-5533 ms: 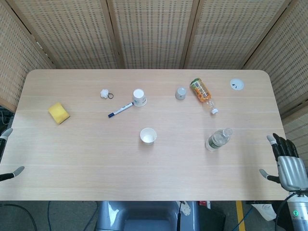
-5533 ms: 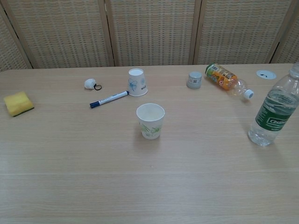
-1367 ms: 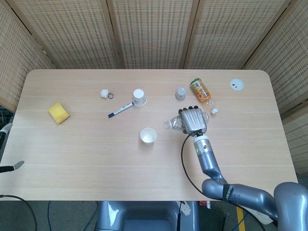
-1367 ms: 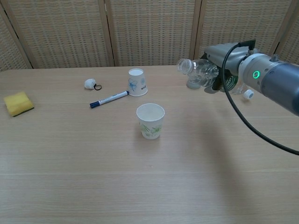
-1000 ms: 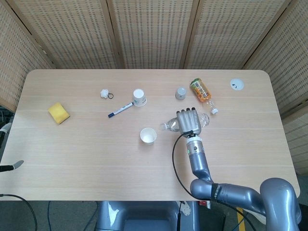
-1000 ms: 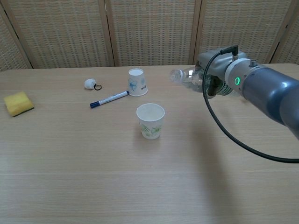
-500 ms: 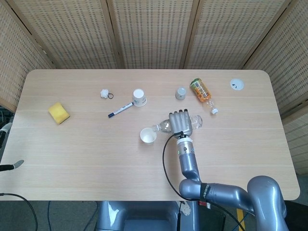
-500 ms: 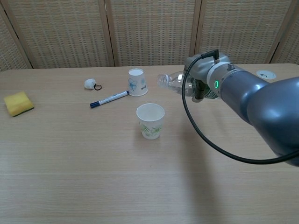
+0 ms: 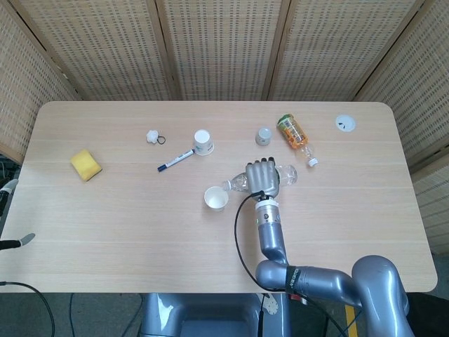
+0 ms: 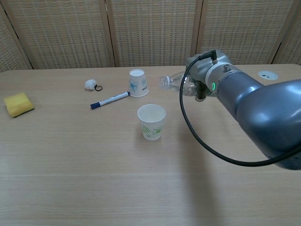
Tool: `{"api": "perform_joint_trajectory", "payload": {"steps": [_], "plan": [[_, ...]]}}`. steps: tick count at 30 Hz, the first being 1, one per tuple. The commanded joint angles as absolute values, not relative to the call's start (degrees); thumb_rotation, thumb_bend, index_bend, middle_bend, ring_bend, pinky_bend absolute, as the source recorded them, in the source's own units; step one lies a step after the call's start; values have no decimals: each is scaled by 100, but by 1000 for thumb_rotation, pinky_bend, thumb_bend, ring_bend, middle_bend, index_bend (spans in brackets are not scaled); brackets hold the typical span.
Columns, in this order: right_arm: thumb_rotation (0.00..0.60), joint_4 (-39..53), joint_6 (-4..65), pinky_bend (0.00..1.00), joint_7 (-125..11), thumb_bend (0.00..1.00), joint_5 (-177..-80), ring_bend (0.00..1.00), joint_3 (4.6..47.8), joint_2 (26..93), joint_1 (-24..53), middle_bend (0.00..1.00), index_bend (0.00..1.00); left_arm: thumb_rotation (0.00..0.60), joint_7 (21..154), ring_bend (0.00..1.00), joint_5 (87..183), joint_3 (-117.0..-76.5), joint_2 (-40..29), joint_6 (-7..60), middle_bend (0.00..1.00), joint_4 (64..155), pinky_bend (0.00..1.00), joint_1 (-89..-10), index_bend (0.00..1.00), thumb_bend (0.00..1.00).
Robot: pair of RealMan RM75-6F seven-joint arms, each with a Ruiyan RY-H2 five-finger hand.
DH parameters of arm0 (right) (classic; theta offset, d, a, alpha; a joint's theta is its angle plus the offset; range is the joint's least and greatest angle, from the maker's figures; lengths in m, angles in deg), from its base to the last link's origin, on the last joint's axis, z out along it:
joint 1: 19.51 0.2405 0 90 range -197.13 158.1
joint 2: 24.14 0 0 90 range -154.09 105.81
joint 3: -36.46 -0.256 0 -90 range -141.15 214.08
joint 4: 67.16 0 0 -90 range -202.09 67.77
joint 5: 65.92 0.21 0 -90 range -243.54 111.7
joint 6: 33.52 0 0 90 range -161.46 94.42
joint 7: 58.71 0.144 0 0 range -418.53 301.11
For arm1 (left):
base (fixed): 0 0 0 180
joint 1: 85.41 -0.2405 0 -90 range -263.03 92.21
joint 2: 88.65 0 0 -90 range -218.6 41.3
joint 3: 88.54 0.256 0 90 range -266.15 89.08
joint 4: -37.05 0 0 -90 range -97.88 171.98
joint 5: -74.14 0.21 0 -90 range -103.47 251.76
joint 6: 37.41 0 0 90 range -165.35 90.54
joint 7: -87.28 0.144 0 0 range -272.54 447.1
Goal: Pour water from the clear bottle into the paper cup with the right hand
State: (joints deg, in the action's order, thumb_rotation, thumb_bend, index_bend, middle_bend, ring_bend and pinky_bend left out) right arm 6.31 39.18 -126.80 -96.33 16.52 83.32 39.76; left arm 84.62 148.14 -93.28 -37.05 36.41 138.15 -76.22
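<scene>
Clear plastic up in the air: the clear bottle (image 9: 242, 183) lies nearly on its side in the right hand (image 9: 262, 176), fingers wrapped over its middle, neck pointing toward the table's left edge, its mouth close above the paper cup (image 9: 215, 199), which stands upright mid-table. Whether water is flowing, I cannot tell. Toward the far edge sit an upturned cup (image 9: 203, 142), a blue marker (image 9: 175, 160) and an orange drink bottle (image 9: 295, 136) lying flat; a yellow sponge (image 9: 85, 164) waits near the left edge. Only fingertips of the left hand (image 9: 21, 241) peek past the near-left corner, empty and apart
</scene>
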Motion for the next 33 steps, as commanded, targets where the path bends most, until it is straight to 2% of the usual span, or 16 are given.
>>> {"api": "perform_joint_trajectory", "payload": {"steps": [1, 17, 33], "plan": [[600, 560, 3967, 744, -12734, 636, -9691, 507, 1702, 8365, 3992, 592, 552, 600, 8464, 0, 14809, -9329, -3710, 3630, 0, 13826, 0, -7615, 0, 71], [600, 317, 4038, 744, -12954, 635, -9868, 507, 1845, 8474, 4004, 592, 552, 600, 8460, 0, 14761, -9325, -3720, 3578, 0, 13826, 0, -7598, 0, 71], [600, 254, 4026, 744, -12965, 634, -9992, 507, 1810, 8475, 3918, 592, 552, 600, 8437, 0, 14752, -9326, -3740, 3576, 0, 13842, 0, -7595, 0, 71]]}}
